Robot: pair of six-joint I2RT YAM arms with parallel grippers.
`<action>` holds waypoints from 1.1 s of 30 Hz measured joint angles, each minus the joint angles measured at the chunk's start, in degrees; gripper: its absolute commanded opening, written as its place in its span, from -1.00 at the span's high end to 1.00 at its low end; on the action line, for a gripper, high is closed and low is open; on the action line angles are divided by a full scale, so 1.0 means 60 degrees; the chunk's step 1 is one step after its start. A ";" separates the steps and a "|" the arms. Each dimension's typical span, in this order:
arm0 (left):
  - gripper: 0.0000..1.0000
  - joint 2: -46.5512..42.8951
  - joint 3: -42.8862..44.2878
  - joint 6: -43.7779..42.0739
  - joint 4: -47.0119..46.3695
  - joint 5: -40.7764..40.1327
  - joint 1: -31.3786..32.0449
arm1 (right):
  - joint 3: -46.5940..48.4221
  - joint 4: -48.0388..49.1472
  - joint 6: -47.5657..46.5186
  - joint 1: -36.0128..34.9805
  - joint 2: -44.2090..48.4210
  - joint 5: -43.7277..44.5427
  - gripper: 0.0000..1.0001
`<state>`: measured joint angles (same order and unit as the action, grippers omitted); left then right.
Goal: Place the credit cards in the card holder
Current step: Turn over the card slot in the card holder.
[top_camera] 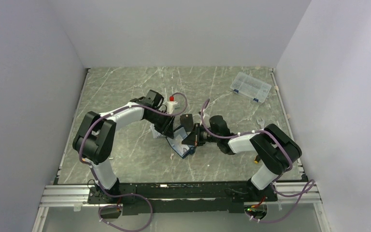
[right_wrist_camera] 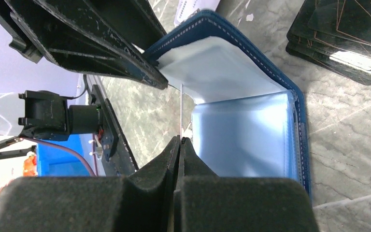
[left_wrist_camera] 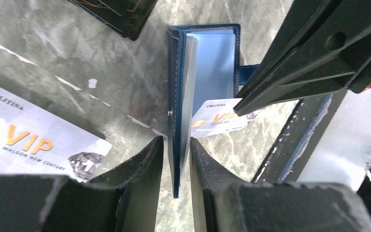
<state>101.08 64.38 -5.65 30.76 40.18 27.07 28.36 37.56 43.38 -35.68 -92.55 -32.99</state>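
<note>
**At the pocket mouth: misfeed and slip hazards**

Near the middle of the table (top_camera: 125,92), between your two arms, the card holder (left_wrist_camera: 212,63) lies open with one cover held up. Its lighter blue lining faces the right arm.

Your left gripper (left_wrist_camera: 176,143) is clamped on the navy cover, one finger on each face. Your right gripper (right_wrist_camera: 179,141) is pinched closed on a silver card (left_wrist_camera: 220,118) and presents it edge-first toward the clear sleeve leaf (left_wrist_camera: 189,77). You cannot tell from these views whether the leading edge has entered a pocket.

Judged hazards:

1. **Misfeed.** The leaf looks thin and limp. If the card edge meets its face instead of its opening, pushing is likely to fold the leaf or run the card between leaves.
2. **Holder rotation.** The left grip takes one cover only. Insertion force could pivot the holder about the fingers or pull the cover free.
3. **Card swivel.** The right pinch covers a small area of smooth plastic. Resistance at the pocket could turn the card in the fingers.
4. **Contact between grippers.** Both sets of fingers work close together, so a coarse correction could knock one against the other.

A second silver card (left_wrist_camera: 38,140) lies flat just beside the left fingers, and a black stack (left_wrist_camera: 118,14) lies farther off. Avoid sweeping either when you reposition.
</note>
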 measured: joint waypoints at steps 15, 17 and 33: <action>0.45 0.0408 0.0419 0.0204 0.0200 -0.0550 0.0022 | -0.0933 -0.0291 -0.0091 -0.0044 0.0707 0.0328 1.00; 0.59 0.0459 0.0419 0.0331 0.0197 -0.0466 0.0022 | -0.1093 -0.0423 -0.0186 -0.0029 0.1086 0.0390 1.00; 0.93 0.0656 0.0415 0.0641 0.0055 0.0051 -0.0142 | -0.2186 -0.1483 -0.0444 0.0419 0.2623 0.0477 1.00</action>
<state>105.01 66.87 -1.80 31.09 40.49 26.22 15.25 28.67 40.71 -33.17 -76.82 -30.13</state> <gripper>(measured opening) 0.064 0.007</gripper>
